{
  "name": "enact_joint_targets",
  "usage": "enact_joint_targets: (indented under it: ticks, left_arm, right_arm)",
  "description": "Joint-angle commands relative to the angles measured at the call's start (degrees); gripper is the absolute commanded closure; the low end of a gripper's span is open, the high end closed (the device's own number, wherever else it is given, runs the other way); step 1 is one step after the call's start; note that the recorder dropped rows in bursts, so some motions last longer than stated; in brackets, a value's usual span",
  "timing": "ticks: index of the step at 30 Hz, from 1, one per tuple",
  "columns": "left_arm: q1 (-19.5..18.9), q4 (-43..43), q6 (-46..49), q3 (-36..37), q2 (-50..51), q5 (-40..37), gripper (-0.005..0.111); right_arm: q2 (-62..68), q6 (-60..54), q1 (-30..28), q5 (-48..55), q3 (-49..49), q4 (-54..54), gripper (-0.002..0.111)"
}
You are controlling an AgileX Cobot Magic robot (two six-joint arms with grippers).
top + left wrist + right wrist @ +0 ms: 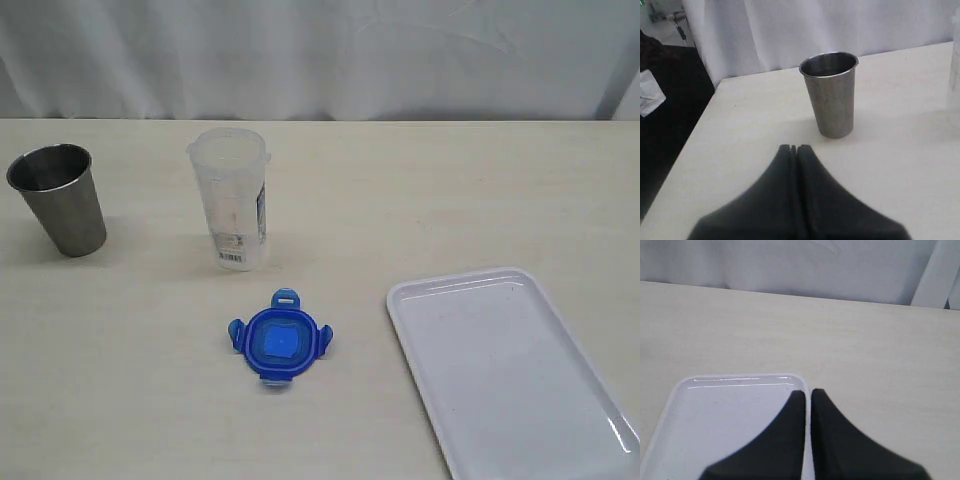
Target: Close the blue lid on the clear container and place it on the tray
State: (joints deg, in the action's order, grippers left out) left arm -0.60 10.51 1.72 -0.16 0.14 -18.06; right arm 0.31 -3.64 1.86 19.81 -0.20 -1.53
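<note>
The left pincer [793, 148] was pressed together, its two black fingers meeting at the tips with nothing between them, and it hung well above the pale wood-grain table [900, 165]. Straight ahead of those tips, near but apart from them, stood a grey tapered steel cup [830, 95], upright and open-mouthed. Beyond the cup and off to one side of this pincer rose the tall, narrow clear container [231, 200] of translucent plastic, upright, its mouth uncovered and a small white barcode label near its base; only a sliver of it reached the left wrist view. The right pincer [808, 391] was likewise closed on nothing, with only a thin dark slit between its fingers. It was poised above the large flat white plastic tray [730, 420], over one long rim near a rounded corner, with the short rim lying just ahead of the tips; the fingers did not touch the tray. The small rounded-square blue lid [279, 342], with its snap tabs and lighter centre, lay flat on the table, near the container's base yet apart from it and from the tray. How far it lay from either pincer could not be judged. A white curtain [320, 50] hung behind the table.
</note>
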Motion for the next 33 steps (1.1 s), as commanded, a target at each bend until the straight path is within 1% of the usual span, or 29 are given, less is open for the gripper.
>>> enact_joint_targets:
  ticks: [1, 4, 7, 8, 10, 13, 16, 18, 20, 22, 25, 26, 27, 28, 33]
  left_arm:
    - [-0.06, -0.74, -0.05, 0.16, -0.14, 7.07, 0.107]
    - [-0.06, -2.84, -0.05, 0.16, -0.14, 10.59, 0.107]
    - [-0.06, -0.67, -0.06, 0.16, -0.14, 18.06, 0.107]
    - [-0.06, -0.67, -0.79, 0.16, -0.14, 22.41, 0.107]
    - [-0.06, -0.67, -3.78, 0.16, -0.14, 29.2, 0.107]
    - [-0.06, -1.18, -11.66, 0.16, -0.14, 38.8, 0.107]
    - [-0.06, -0.92, -13.99, 0.16, -0.14, 45.01, 0.107]
    - [-0.06, -0.92, -13.99, 0.16, -0.14, 47.22, 0.105]
    - [-0.06, -0.92, -13.99, 0.16, 0.27, 47.91, 0.097]
    - [-0.06, -0.92, -13.99, 0.16, 1.86, 49.08, 0.083]
    - [-0.06, -1.17, -13.99, 0.16, 5.06, 53.99, 0.048]
    - [-0.06, -0.8, -13.2, 0.16, 8.12, 58.46, 0.023]
    - [-0.06, -0.8, -13.09, 0.13, 9.46, 59.99, 0.016]
    - [-0.06, -0.68, -13.09, -0.4, 12.92, 61.35, 0.01]
    - [-0.06, -0.86, -13.57, -1.81, 26.29, 61.78, 0.01]
  right_arm:
    - [-0.31, 0.01, -0.36, -0.2, 0.2, -0.23, 0.104]
    - [-0.31, 0.01, -0.36, -0.2, 0.2, -0.23, 0.104]
    - [-0.31, 0.01, -0.36, -0.2, 0.2, -0.23, 0.104]
    - [-0.31, 0.01, -0.36, -0.2, 0.2, -0.23, 0.104]
    - [-0.31, 0.01, -0.36, -0.2, 0.2, -0.23, 0.104]
    - [-0.31, 0.01, -0.36, -0.2, 0.2, -0.23, 0.104]
    - [-0.31, 0.01, -0.36, -0.2, 0.2, -0.23, 0.104]
    - [-0.31, 0.01, -0.36, -0.2, 0.2, -0.23, 0.104]
    - [-0.31, 0.01, -0.36, -0.2, 0.2, -0.23, 0.104]
    - [-0.31, 0.01, -0.36, -0.2, 0.2, -0.23, 0.104]
    - [-0.31, 0.01, -0.36, -0.2, 0.2, -0.23, 0.104]
    - [-0.31, 0.01, -0.36, -0.2, 0.2, -0.23, 0.104]
    - [-0.31, 0.01, -0.36, -0.2, 0.2, -0.23, 0.104]
    - [-0.31, 0.01, -0.36, -0.2, 0.2, -0.23, 0.104]
    - [-0.31, 0.01, -0.36, -0.2, 0.2, -0.23, 0.104]
